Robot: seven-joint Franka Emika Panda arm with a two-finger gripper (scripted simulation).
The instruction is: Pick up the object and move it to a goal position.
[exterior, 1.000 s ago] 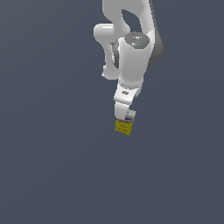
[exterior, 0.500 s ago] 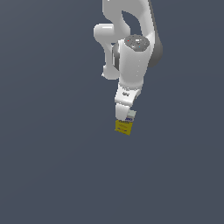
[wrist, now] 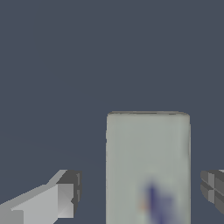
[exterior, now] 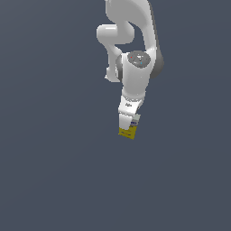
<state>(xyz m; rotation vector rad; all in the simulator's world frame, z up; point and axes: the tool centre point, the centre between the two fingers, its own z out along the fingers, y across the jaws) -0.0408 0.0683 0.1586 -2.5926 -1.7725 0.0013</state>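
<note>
**Arm came down, box wasn't clamped yet**

So compared with a second earlier, the Panda arm (exterior: 135, 76) had come down lower over the box and the small box (exterior: 128, 130) was in the same spot under it, yellow lower half poking out below the fingers (exterior: 129, 124).

The wrist view was the telling one. The box (wrist: 148, 168), white top with a blurry blue mark, stood between the two fingers (wrist: 65, 194), but there was visible gap on both sides, wider on one side than the other. So the fingers were released, straddling it, not gripping.

My read: it was in the pre-grasp, lined up and about to close. No lift had started, and no goal marker showed anywhere over the grey desk (exterior: 54, 171).
</note>
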